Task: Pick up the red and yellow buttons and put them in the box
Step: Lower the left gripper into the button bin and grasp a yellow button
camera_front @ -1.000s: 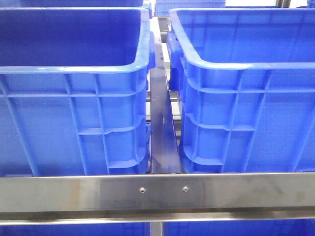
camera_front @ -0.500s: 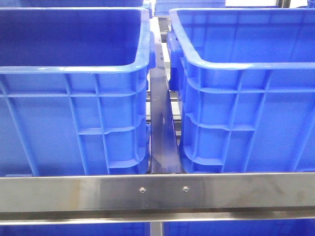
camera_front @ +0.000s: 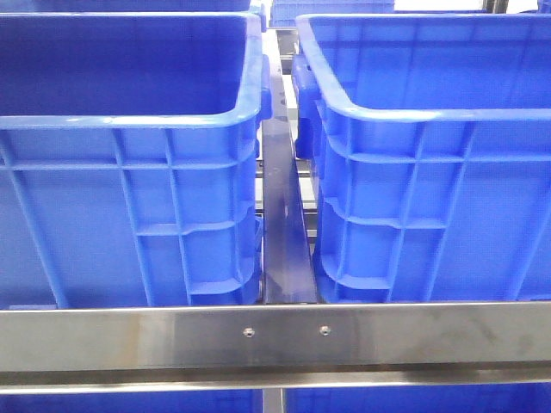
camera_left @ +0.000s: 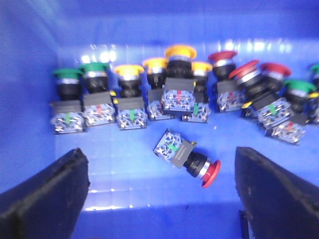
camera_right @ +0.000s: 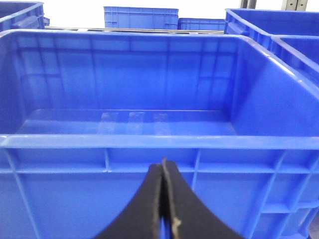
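Observation:
In the left wrist view, my left gripper (camera_left: 160,191) is open above the floor of a blue bin (camera_left: 124,159). A red button (camera_left: 188,158) lies on its side between the black fingers (camera_left: 47,191), untouched. Behind it stands a row of buttons: green ones (camera_left: 67,94), several yellow ones (camera_left: 180,74) and red ones (camera_left: 223,74). In the right wrist view, my right gripper (camera_right: 163,172) is shut and empty, in front of the near wall of an empty blue box (camera_right: 129,124). Neither gripper shows in the front view.
The front view shows two tall blue bins, left (camera_front: 129,172) and right (camera_front: 430,172), with a dark metal strip (camera_front: 282,232) between them and a steel rail (camera_front: 275,335) across the front. More blue bins (camera_right: 139,17) stand behind in the right wrist view.

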### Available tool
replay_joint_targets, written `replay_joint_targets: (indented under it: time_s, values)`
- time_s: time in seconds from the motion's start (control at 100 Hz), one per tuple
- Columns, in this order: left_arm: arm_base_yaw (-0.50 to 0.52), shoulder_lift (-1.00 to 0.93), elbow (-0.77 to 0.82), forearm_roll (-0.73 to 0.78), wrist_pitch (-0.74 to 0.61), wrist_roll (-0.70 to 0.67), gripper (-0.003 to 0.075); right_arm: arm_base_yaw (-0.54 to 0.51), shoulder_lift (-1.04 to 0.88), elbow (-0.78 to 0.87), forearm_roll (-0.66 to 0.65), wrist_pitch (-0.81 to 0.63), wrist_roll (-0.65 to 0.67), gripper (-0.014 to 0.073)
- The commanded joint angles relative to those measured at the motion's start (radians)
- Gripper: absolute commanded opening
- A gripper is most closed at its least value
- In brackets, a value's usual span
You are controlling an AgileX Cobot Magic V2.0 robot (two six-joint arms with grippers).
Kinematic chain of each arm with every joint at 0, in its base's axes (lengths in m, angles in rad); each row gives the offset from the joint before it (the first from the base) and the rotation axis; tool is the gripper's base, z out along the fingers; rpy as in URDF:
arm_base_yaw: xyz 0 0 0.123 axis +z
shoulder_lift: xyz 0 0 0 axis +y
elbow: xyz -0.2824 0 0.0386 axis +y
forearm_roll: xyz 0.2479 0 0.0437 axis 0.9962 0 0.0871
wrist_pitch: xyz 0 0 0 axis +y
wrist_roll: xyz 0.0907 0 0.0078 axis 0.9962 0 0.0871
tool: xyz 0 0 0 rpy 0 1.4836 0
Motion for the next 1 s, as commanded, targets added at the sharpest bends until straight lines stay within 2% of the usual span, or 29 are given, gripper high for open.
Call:
replay_joint_targets:
  time_s: [0.0,0.36,0.55,0.99]
  values:
    - [-0.018,0.051,-0.096,-0.012,0.007,0.015,0.0568,0.0,-0.023,-0.017,-0.005,-0.077,0.0,-0.0041]
    - [-0.079,0.295,-0.262,-0.012,0.026,0.017,0.0568,0.0,-0.023,-0.017,-0.005,-0.077,0.0,-0.0041]
    - [-0.079,0.369,-0.278,0.042,0.017,0.017,0.0568,0.0,-0.023,-0.017,-0.005,-0.077,0.0,-0.0041]
    - [-0.079,0.48,-0.282,0.036,-0.059,0.015,0.0568,0.0,-0.023,-0.017,-0.005,-0.077,0.0,-0.0041]
